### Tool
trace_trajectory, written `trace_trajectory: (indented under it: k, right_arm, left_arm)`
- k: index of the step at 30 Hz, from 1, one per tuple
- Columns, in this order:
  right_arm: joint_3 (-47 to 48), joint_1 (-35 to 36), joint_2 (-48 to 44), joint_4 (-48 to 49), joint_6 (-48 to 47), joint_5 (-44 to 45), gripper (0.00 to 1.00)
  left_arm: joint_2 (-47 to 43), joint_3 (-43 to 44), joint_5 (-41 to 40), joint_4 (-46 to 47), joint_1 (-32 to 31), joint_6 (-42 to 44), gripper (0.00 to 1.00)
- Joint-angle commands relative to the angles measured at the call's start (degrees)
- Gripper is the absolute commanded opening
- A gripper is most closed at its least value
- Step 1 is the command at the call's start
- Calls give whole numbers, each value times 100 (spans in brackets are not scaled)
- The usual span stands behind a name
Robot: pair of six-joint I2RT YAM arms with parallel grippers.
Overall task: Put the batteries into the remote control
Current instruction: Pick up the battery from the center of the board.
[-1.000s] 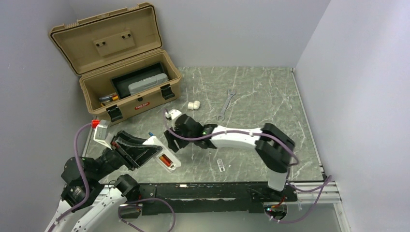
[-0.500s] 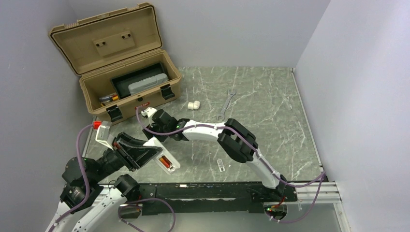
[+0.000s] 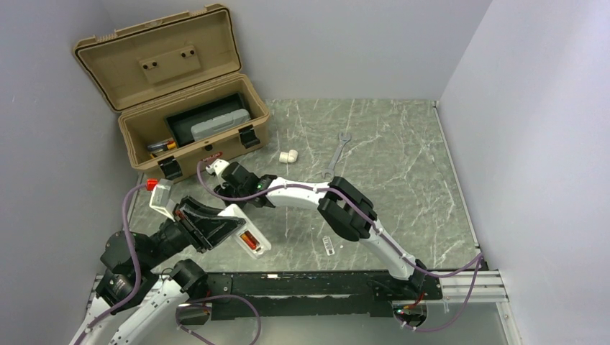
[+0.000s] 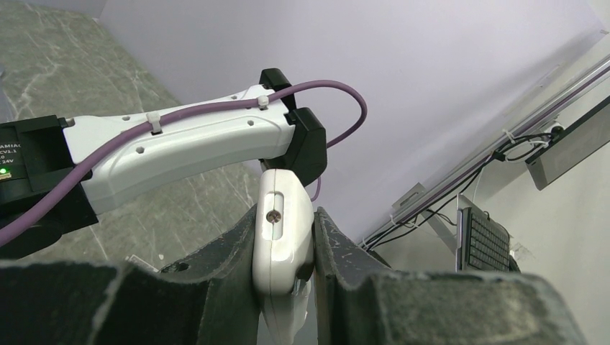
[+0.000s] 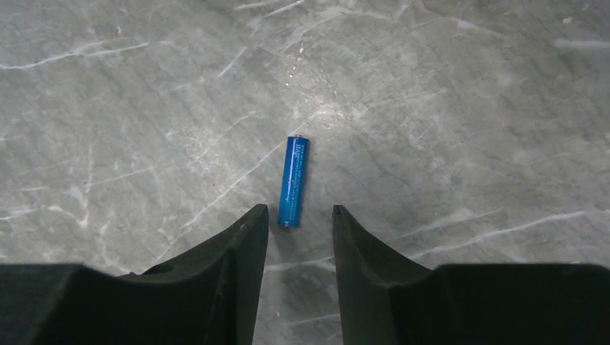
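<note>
My left gripper (image 4: 285, 213) is shut on one end of the white remote control (image 4: 283, 230). In the top view the remote (image 3: 253, 231) sticks out to the right of the left fingers, back up, and an orange-red battery (image 3: 246, 241) lies in its recess. A blue battery (image 5: 293, 182) rests on the marble table. My right gripper (image 5: 298, 210) hovers over it, open, its tips level with the battery's near end and not touching it. Nothing sits between the right jaws.
An open tan toolbox (image 3: 194, 136) stands at the back left, close behind the right wrist. A white pipe elbow (image 3: 289, 155) and a silver wrench (image 3: 335, 155) lie mid-table. A small white strip (image 3: 329, 244) lies near the front edge. Grey walls close in both sides.
The right arm has swung left, away from the remote's middle to the spot in front of the toolbox, and its jaws have narrowed. The left gripper keeps its hold, shifted slightly.
</note>
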Motion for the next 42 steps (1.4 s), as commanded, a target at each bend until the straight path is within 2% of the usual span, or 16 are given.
trace_trajectory:
  k: [1,9,29,35,39,42]
  right_arm:
    - [143,100,110,-393,-329,533,39]
    - [119,252,196,-571,-545,898,34]
    - [504,271,463,-567,-431,747,30]
    - [418,253,453,-635,-271,799,14]
    - [-200,202,44,-252,115,686,0]
    - [-875,197,-436,126,345,786,0]
  left_arm:
    - [-84,-41,-58,422,-16,-142,0]
    - [-62,-107,-102,449,-18,-194,0]
    - [-99,-169,-181,407,-14,-230,0]
    - [-110,-154,-210,328,-18,-204,0]
    - [-92,-126,-235,262,-15,-195,0]
    - [-83,-117,-266,203,-16,-211,0]
